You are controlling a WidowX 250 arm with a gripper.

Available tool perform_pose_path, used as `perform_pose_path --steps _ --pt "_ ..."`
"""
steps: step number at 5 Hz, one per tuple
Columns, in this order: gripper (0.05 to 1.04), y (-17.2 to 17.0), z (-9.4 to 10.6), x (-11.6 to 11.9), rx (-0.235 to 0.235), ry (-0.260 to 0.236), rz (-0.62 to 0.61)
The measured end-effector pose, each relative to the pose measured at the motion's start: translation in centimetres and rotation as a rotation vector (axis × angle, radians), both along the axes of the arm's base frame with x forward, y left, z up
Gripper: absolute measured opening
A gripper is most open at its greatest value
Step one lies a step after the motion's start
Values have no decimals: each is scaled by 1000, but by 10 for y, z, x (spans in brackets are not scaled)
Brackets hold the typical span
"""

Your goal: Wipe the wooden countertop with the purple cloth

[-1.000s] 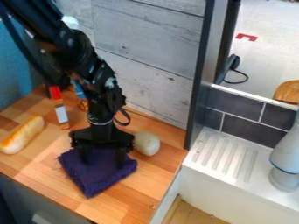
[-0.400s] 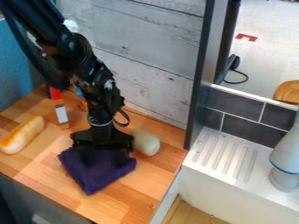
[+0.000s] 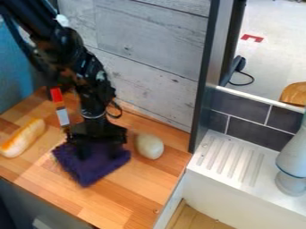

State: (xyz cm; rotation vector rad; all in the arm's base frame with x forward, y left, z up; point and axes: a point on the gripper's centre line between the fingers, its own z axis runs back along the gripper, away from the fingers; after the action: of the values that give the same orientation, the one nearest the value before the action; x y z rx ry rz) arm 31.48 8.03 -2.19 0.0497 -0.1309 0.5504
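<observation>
1. While the purple cloth (image 3: 90,173) lies bunched on the wooden desk (image 3: 140,190), a pale, rounded, egg-like object (image 3: 149,146) sits to its right in the view, near it but apart.
2. Left of the cloth, toward the desk's left side, lies a long bread-like piece (image 3: 24,137), pale with an orange end, set at a slant.
3. Up and to the left of the cloth is a narrow object (image 3: 62,114) with a red top and a white patch, near the arm.
4. Behind the cloth rises a wall of grey-white planks (image 3: 149,62); a blue panel (image 3: 15,82) stands behind it to the left.
5. Well to the right of the cloth, past a dark upright post (image 3: 202,85), are a white ridged drainboard (image 3: 230,162), dark tiles (image 3: 260,134) and a pale grey, rounded fixture (image 3: 291,156).
6. Coming from the upper left, the black arm (image 3: 71,56) slants down behind the cloth, then turns nearly vertical above it.
7. The end effector (image 3: 99,151) points down at the cloth's upper part, overlapping it and hiding some of it. It is spread, not pressed together; whether it is pinching the fabric, I cannot tell.
</observation>
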Motion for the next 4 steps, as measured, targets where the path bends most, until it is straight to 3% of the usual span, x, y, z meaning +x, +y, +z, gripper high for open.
perform_pose_path --steps 2,4 --pt "1001 2 -1 42 -30 -32 -26" --pt "1001 7 0 61 -27 -49 -28"
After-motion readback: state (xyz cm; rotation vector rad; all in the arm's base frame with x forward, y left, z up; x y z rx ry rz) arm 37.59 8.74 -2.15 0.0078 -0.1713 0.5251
